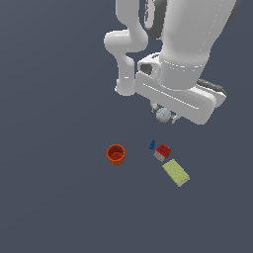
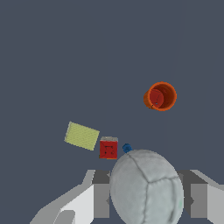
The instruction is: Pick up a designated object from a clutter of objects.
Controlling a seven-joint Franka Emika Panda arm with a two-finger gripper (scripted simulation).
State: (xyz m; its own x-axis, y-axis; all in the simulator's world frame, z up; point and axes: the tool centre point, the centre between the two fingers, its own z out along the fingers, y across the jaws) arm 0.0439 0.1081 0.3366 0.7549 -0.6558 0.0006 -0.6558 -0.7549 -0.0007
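Grey-white and seamed, the ball [image 2: 146, 188] you held sat clamped in your tool [image 1: 164, 116], round with no long axis, above the red cube [image 1: 162, 150].

The arm [image 1: 188, 44] fills the upper right of the exterior frame: smooth white rounded shells, dark grey seams at the joints. The tool [image 2: 146, 199] is pale grey, with 2 flat grey fingers [image 2: 101, 200] and darker inner faces.

This is a simulated scene, not a real room. A flat, featureless dark grey-blue floor [image 1: 54, 197] fills both views, evenly lit.
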